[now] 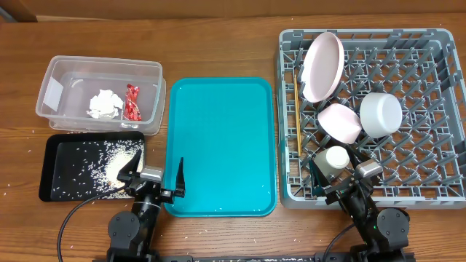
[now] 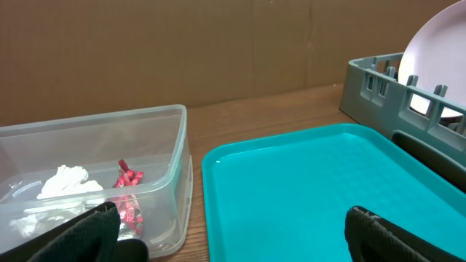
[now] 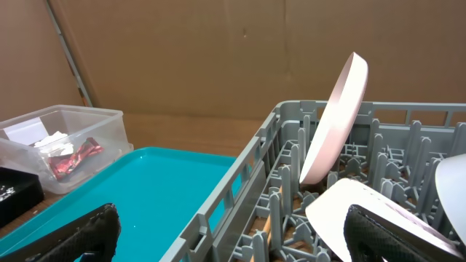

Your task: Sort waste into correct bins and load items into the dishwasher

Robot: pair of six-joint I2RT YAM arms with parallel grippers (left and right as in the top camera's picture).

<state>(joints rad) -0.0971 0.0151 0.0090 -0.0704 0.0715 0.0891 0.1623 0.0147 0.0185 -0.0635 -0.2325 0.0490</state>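
Observation:
The clear tub point(image 1: 54, 80) holds the red wrapper point(image 1: 132, 102) and the white tissue wad point(image 1: 103, 103); both also show in the left wrist view, wrapper point(image 2: 127, 191), tissue point(image 2: 67, 182). Rice grains point(image 1: 120, 164) lie in the black tray point(image 1: 54, 185). The grey rack point(image 1: 437, 185) holds the pink plate point(image 1: 322, 65) upright, two bowls point(image 1: 339, 121) point(image 1: 381, 113), a small cup point(image 1: 336, 157) and the chopsticks point(image 1: 298, 124). My left gripper point(image 1: 155, 175) is open and empty at the teal tray's near left corner. My right gripper point(image 1: 342, 178) is open and empty over the rack's near left edge.
The large teal tray point(image 1: 222, 145) lies between the bins and the rack, with nothing on it. A brown cardboard wall stands behind the table in both wrist views. A black cable point(image 1: 73, 218) runs on the wood near the left arm's base.

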